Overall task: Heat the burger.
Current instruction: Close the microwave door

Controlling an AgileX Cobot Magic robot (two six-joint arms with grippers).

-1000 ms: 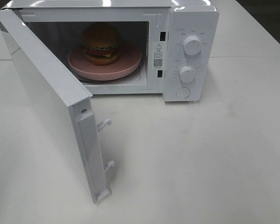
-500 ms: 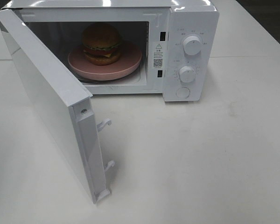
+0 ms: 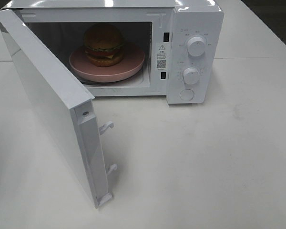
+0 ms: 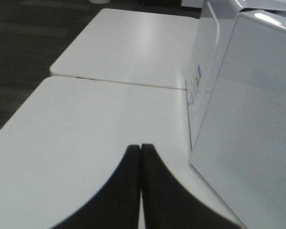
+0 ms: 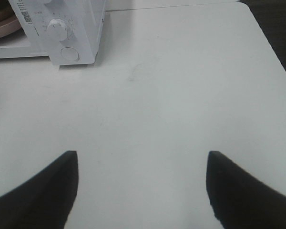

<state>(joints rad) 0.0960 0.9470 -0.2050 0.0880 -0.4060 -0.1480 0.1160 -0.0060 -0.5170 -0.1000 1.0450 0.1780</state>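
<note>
White microwave [image 3: 190, 28] at the back of the table [image 3: 205, 167], door [image 3: 47, 105] swung wide toward us on its left hinge. Against the frames from a second ago we find nothing shifted in the high view: door at the same angle, same contents, no arm in sight.

The burger [image 3: 103, 44] sits inside the cavity on the pink dish [image 3: 128, 67], roughly centred on it, bun top close under the cavity roof.

Left gripper [image 4: 141, 148]: fingers pressed together, nothing between them, hovering over bare table just beside the door's outer face [image 4: 248, 119]. Right gripper [image 5: 142, 155]: fingers spread wide apart, empty, over open table in front of the control panel [image 5: 62, 33] and well apart from it.

Edges: the door's free edge juts out over the table, with two latch hooks [image 3: 106, 127] sticking out of its inner side. Upper knob [image 3: 196, 46], lower knob [image 3: 191, 76] and round button [image 3: 187, 94] stand in a column on the panel. A seam crosses the table beside the microwave. The table's left side drops off to dark floor [image 4: 19, 47].

Open room: bare tabletop in front and to the right of the microwave; the space left of the cavity mouth is taken by the door.
</note>
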